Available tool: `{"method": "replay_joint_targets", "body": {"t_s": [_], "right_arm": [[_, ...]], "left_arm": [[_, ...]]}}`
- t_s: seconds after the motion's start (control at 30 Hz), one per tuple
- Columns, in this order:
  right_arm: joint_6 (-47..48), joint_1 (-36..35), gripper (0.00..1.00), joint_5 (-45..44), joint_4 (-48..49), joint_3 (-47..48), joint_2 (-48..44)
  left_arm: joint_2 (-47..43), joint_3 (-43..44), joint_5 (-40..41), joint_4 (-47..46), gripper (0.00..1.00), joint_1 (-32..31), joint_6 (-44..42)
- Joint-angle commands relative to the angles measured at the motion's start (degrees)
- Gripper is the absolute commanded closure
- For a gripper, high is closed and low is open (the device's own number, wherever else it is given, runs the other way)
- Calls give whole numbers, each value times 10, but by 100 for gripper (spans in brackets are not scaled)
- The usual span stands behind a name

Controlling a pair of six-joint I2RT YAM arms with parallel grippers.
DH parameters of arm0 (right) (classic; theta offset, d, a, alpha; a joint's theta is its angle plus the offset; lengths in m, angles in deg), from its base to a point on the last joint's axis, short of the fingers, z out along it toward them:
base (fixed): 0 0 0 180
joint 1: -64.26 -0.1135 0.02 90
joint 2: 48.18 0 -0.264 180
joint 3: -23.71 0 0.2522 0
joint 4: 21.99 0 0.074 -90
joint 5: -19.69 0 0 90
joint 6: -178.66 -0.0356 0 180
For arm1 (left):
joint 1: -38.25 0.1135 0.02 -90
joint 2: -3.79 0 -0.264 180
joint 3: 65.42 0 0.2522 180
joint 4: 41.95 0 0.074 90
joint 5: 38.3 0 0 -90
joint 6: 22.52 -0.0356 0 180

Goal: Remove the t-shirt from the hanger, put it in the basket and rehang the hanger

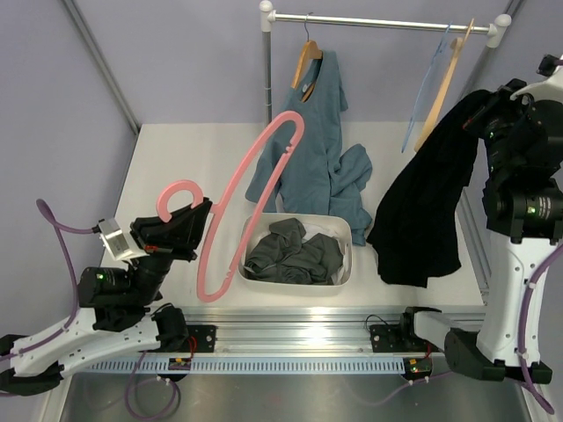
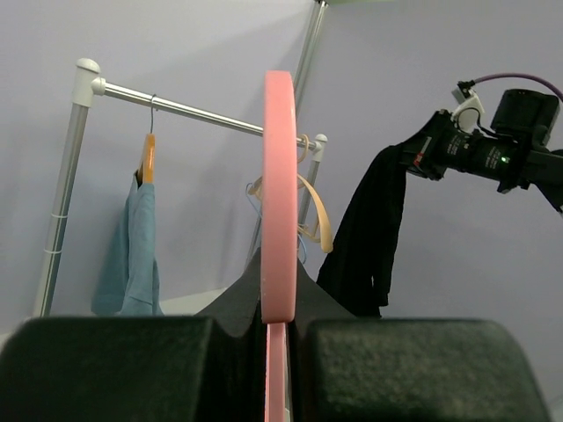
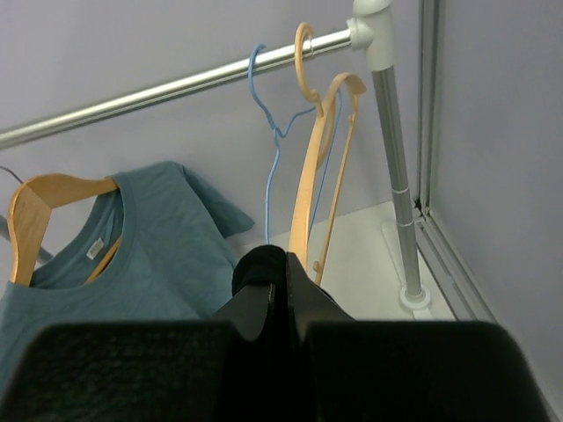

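Note:
My left gripper (image 1: 201, 221) is shut on the pink hanger (image 1: 255, 189), near its hook, and holds it bare in the air over the left of the table; the hanger shows edge-on between my fingers in the left wrist view (image 2: 279, 202). My right gripper (image 1: 475, 119) is shut on the black t-shirt (image 1: 422, 207), which hangs free from it at the right, clear of the hanger. In the right wrist view a bunch of black cloth (image 3: 259, 268) sits between the jaws. The t-shirt also shows in the left wrist view (image 2: 365, 233).
A white bin (image 1: 339, 264) of dark grey clothes stands mid-table. A teal shirt (image 1: 317, 141) hangs on a wooden hanger from the rail (image 1: 378, 21), its lower part lying on the table. A blue wire hanger (image 1: 429, 83) and a wooden hanger (image 1: 444, 83) hang at the rail's right.

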Motion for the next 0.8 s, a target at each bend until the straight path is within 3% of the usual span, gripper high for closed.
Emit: {"method": "replay_joint_targets", "body": {"t_s": [0.0, 0.2, 0.33, 0.47, 0.57, 0.67, 0.7, 0.77], "right_arm": [[-12, 1, 100, -65, 47, -25, -62], [-142, 1, 100, -126, 113, -329, -236], [-198, 1, 100, -116, 153, -529, -348], [-231, 1, 100, -97, 210, -649, -364], [-243, 1, 99, -82, 248, -687, -304], [-241, 1, 78, -47, 299, -715, -224], [-234, 1, 60, -37, 308, -717, -188], [-217, 1, 45, 7, 312, -708, -159]], "left_arm": [[3, -4, 20, -68, 100, 0, 0], [7, -14, 26, -79, 100, 0, 12], [17, -14, 24, -66, 100, 0, 28], [35, -2, 18, -43, 100, 0, 46], [49, 22, -6, 7, 100, 0, 54], [63, 51, -27, 77, 100, -1, 57], [69, 64, -30, 111, 100, 0, 59], [76, 80, -47, 146, 100, 0, 72]]}}
